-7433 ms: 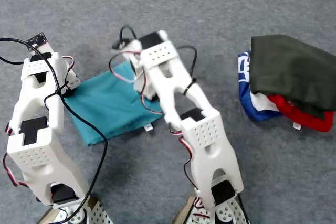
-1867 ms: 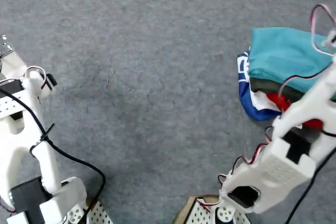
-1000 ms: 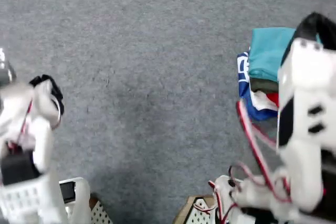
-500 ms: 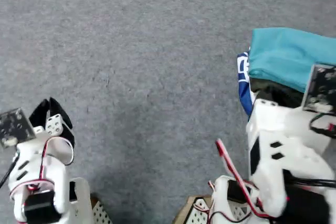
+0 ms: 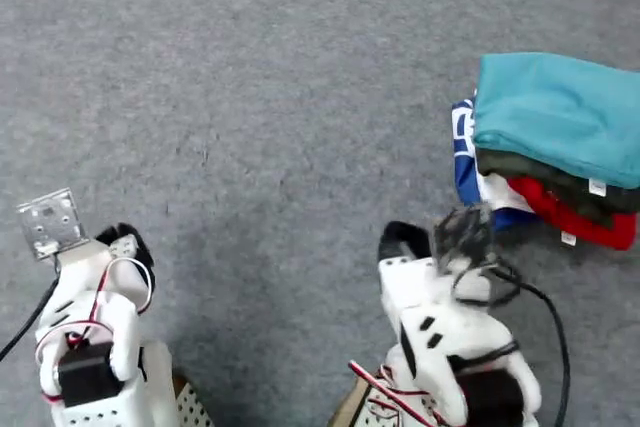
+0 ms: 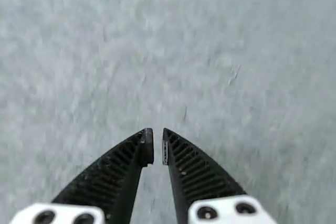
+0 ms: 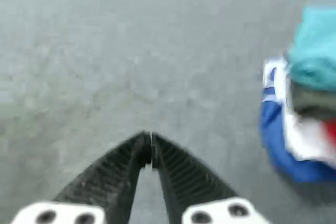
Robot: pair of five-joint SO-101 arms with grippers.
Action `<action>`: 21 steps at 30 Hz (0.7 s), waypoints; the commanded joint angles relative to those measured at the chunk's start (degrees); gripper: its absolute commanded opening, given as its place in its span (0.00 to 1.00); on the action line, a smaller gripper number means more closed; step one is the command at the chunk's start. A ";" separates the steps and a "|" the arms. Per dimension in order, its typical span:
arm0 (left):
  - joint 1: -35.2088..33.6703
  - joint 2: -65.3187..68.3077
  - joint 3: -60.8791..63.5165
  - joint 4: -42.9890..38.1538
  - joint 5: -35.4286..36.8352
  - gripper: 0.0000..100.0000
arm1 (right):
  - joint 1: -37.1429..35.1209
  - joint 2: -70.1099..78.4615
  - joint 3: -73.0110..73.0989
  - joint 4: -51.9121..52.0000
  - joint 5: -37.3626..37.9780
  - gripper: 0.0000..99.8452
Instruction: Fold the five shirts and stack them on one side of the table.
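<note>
Several folded shirts lie in one stack (image 5: 545, 162) on the right side of the grey surface (image 5: 300, 97), with a teal shirt (image 5: 550, 107) on top and a blue shirt (image 5: 463, 172) poking out below. The left gripper (image 6: 156, 148) has its fingers closed to a thin slit on nothing, and the right gripper (image 7: 151, 153) has its fingers tip to tip, also empty. The pile looks uneven, so I judge that the nearby right arm, swung out carelessly, could clip it and spill the folds.
</note>
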 commanded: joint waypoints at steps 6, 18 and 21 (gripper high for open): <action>0.62 -0.22 8.09 4.04 0.35 0.05 | -1.71 -4.62 2.77 -1.23 0.62 0.00; 0.62 -0.22 13.63 0.79 0.53 0.05 | -1.63 -6.64 16.75 -2.46 0.70 0.00; 0.26 -0.22 16.70 -0.70 0.35 0.05 | -1.63 -6.64 21.14 -2.81 0.70 0.00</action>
